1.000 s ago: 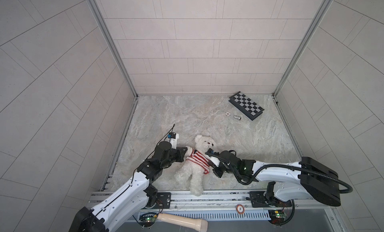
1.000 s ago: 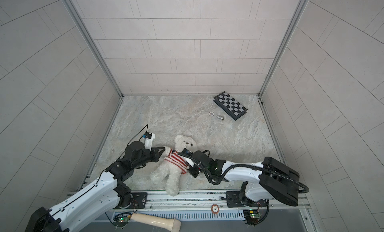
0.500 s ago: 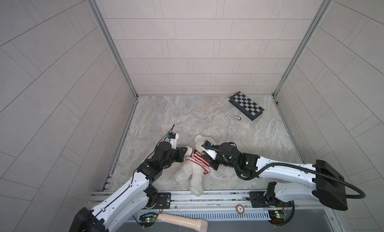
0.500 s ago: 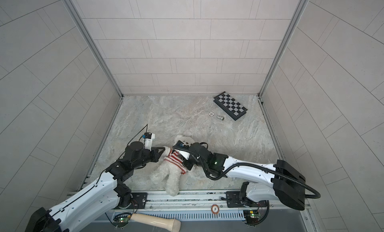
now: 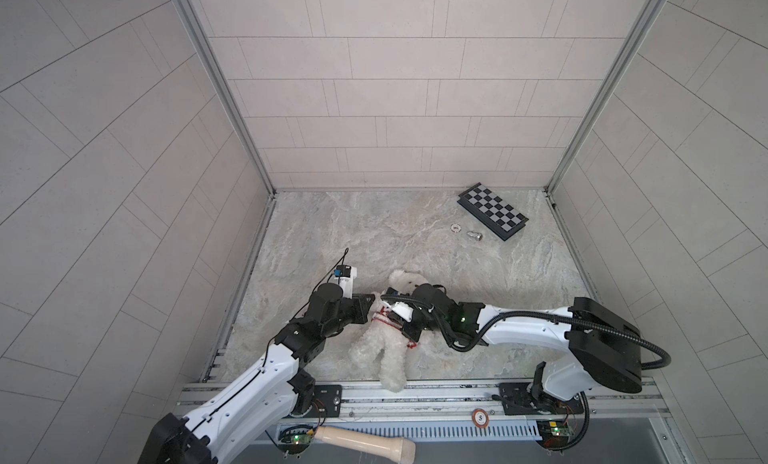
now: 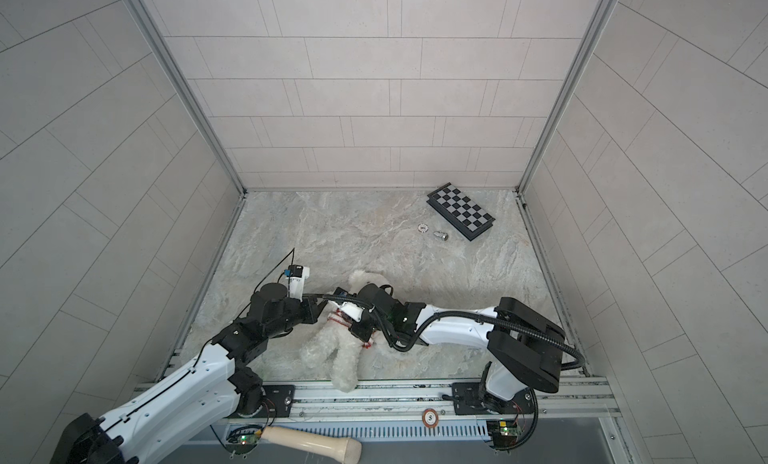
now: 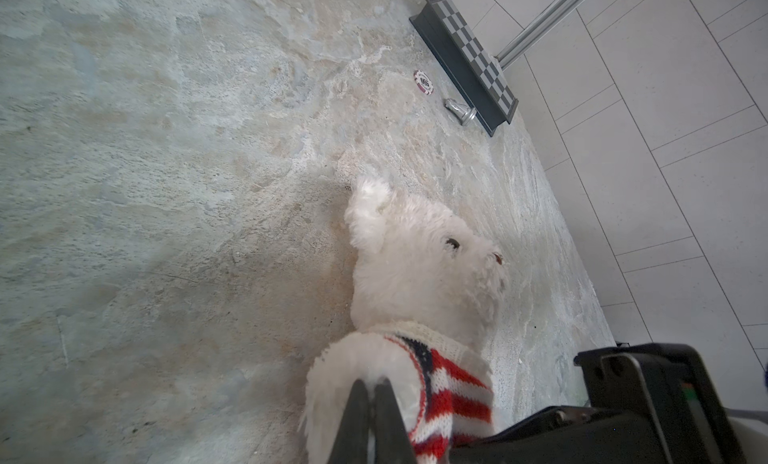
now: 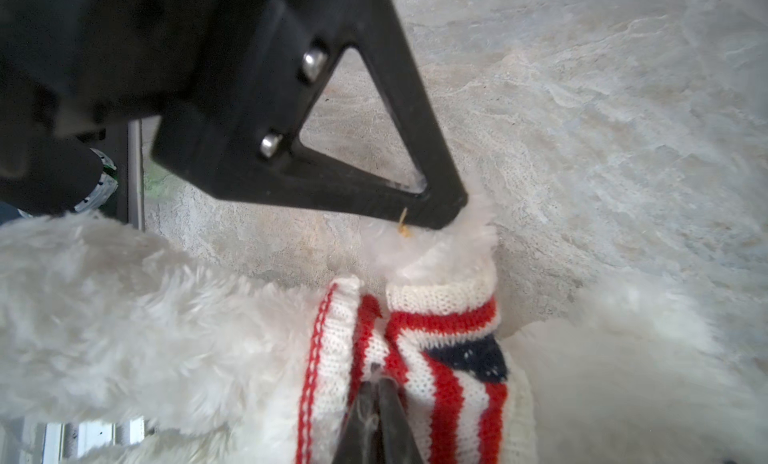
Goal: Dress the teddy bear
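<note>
The teddy bear (image 5: 380, 351) (image 6: 332, 351) lies on its back on the marble floor near the front rail, its head (image 7: 415, 266) toward the back wall. It wears a red-and-white striped knit garment (image 8: 449, 383) (image 7: 457, 383) with a navy patch. My left gripper (image 7: 372, 385) (image 5: 374, 306) is shut on the fluffy tip of the bear's arm, which pokes out of the sleeve. My right gripper (image 8: 379, 381) reaches across the bear's chest and is shut on a fold of the garment. The right arm hides part of the bear's head in both top views.
A checkerboard (image 5: 493, 211) lies at the back right, with a poker chip (image 5: 456, 227) and a small metal piece (image 5: 473, 235) beside it. The bear's leg overhangs the metal rail (image 5: 436, 393) along the front edge. A wooden handle (image 5: 361, 441) lies below the rail.
My right gripper has moved left from beside the bear onto its chest and closed on the garment. The left arm has not moved.
</note>
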Motion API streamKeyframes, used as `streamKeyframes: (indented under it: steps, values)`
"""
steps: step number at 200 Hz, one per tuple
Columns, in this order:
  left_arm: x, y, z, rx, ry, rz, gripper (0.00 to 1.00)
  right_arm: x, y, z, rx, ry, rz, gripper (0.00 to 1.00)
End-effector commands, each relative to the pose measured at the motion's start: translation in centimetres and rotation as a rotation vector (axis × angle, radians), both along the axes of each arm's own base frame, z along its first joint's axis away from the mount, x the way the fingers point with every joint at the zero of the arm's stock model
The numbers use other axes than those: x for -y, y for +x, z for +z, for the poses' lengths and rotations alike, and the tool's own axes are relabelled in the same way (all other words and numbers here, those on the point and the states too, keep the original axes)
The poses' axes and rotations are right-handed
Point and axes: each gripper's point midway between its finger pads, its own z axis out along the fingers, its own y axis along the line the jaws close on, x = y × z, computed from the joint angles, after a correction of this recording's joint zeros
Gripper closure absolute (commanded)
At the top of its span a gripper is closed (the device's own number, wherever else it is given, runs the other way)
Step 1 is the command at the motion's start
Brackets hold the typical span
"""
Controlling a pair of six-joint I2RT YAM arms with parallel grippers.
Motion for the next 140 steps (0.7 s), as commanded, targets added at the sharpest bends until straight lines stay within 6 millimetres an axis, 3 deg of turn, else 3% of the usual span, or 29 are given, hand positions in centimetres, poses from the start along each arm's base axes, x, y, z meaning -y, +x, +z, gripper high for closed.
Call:
streamKeyframes:
  steps: [1, 69, 140]
  values:
    - [0.0, 0.4, 0.2, 0.016, -0.028, 0.013, 1.0, -0.2, -0.8, -0.1, -0.025, 0.002, 0.04, 0.92]
    - [-0.3, 0.6, 0.4, 0.022, -0.005, 0.029, 1.0, 1.7, -2.5, -3.6, -0.105, -0.087, 0.054, 0.95]
    - [-0.8, 0.6, 0.4, 0.032, 0.017, 0.048, 1.0, 3.5, -2.6, -5.2, -0.163, -0.14, -0.002, 0.97]
